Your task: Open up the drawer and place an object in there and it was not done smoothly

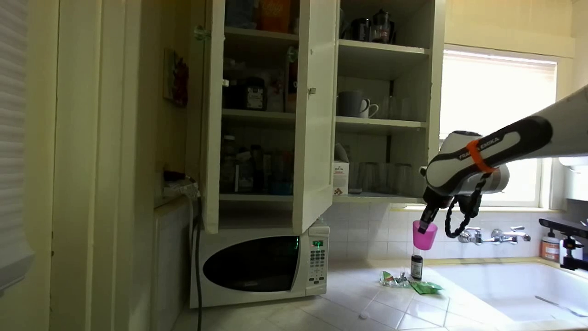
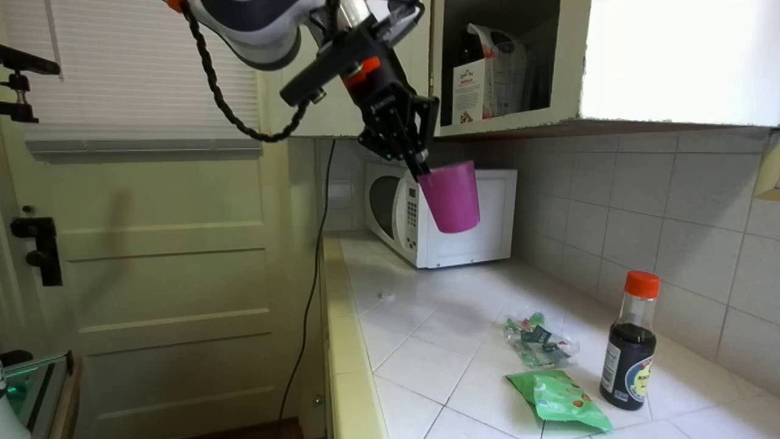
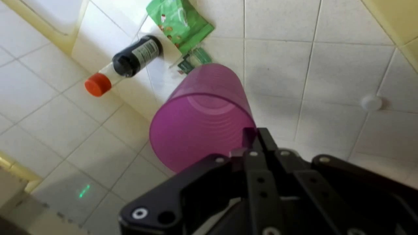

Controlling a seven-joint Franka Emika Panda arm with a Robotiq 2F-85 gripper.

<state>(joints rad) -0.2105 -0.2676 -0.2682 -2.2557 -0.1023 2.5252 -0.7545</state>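
The jaws of the black two-fingered gripper [image 3: 257,133] clamp the rim of a small pink-magenta plastic cup [image 3: 202,117], one finger inside the mouth, one outside. Pinching a single wall probably spares them from spanning the round body; the cup hangs tilted below the fingertips, base lowest, which should suit standing it on a shelf, though so small a bite may let it pivot.

Beneath the jaws, well apart, the white tiled counter [image 2: 420,366] bears a crumpled clear plastic wrapper [image 2: 539,344], a shiny green packet [image 2: 557,397] and an upright, slim see-through bottle of dark liquid with a red cap [image 2: 632,341]; the raised hold likely serves to clear these.

Higher than the jaws, the tall cream-white painted wall cabinet [image 1: 390,122] has its plain panel door [image 1: 317,138] standing open, presumably to admit the cup, not yet inside; clear tumblers [image 1: 403,179] there call for careful entry. Farthest off, a boxy white microwave [image 2: 466,245] sits back on the counter, seemingly outside the cup's path.
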